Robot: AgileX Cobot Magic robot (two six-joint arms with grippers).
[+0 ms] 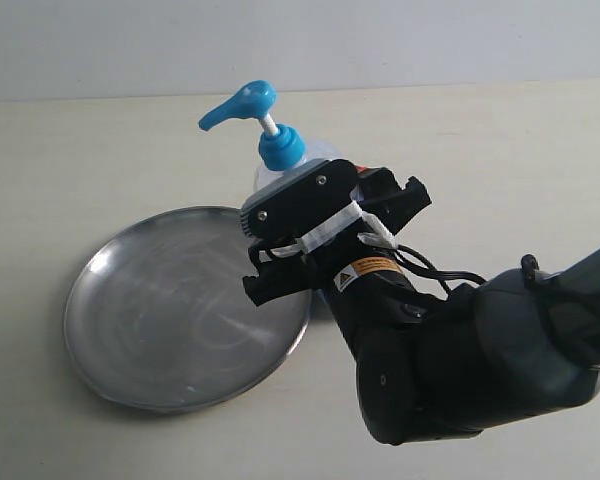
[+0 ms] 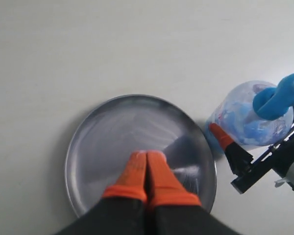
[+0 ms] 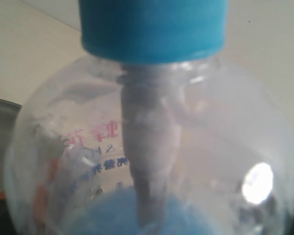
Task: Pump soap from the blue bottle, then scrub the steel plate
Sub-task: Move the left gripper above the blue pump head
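Most of the bottle (image 1: 280, 150) was hidden from where I stood. The right pincer (image 1: 325, 245) and its black housing covered the body, and only the blue collar, the clear shoulder and the pump head (image 1: 242, 103) rose above them. The label (image 3: 95, 149) showed only in the right wrist view, as blurred red and blue print through the curved wall, too soft to read. The soap (image 3: 112, 215) showed as a pale blue mass low in the bottle, cut off by the frame edge.

The bottle was tilted, with its top leaning left. Its spout pointed left towards the plate (image 1: 160, 310). The plate lay flat just beside the bottle, on its left, and part of its near rim was hidden behind the pincer. I saw faint swirl marks on the steel, but could not make out any blue blob among them.

The right pincer's jaws stood wide on either side of the bottle. One orange finger (image 2: 220, 137) lay against the wall and the other was out of sight behind it, so it appeared to be clasping the bottle, though I could not be sure the pads pressed.

The left pincer (image 2: 147, 169) hung high up and off to the side of the plate with its two orange fingers pressed together and nothing between them. It was well clear of the steel.
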